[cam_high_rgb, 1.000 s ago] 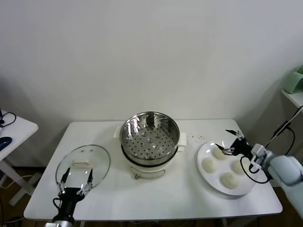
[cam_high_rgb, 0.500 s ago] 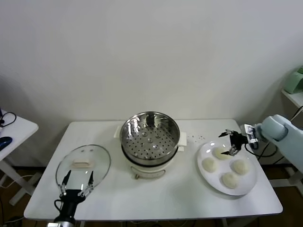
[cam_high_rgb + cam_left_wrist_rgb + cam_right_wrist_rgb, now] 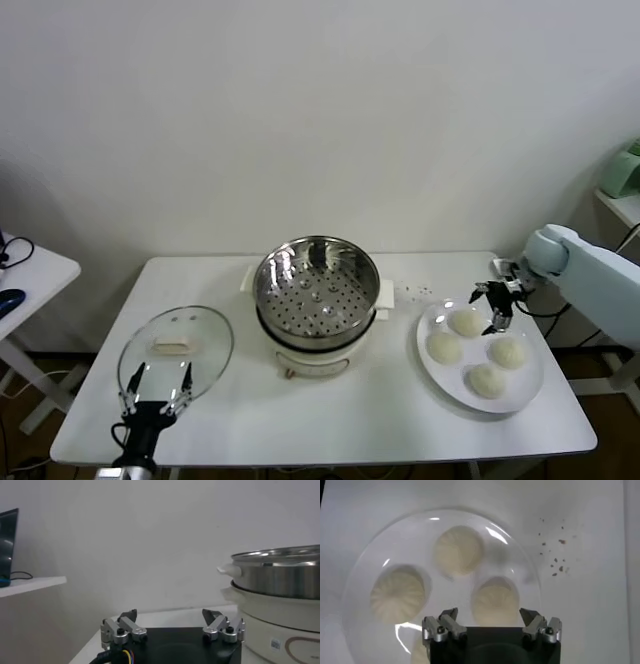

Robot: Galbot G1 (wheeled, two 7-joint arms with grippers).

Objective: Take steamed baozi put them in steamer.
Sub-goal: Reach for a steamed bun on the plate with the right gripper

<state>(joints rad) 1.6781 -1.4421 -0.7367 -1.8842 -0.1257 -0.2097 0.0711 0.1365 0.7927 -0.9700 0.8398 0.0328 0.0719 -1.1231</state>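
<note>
Four off-white round steamed baozi (image 3: 467, 322) are seen on the white round plate (image 3: 524, 393), right of the stainless-steel steamer (image 3: 316, 290). The right gripper (image 3: 494, 305) is held spread, empty, above them. The left gripper (image 3: 154, 386) is parked near-left, spread.

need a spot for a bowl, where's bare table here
Bare table runs along the near edge, between steamer and plate. Also the far left corner behind the glass lid. Crowded: the plate, four baozi under the open right hand.
</note>
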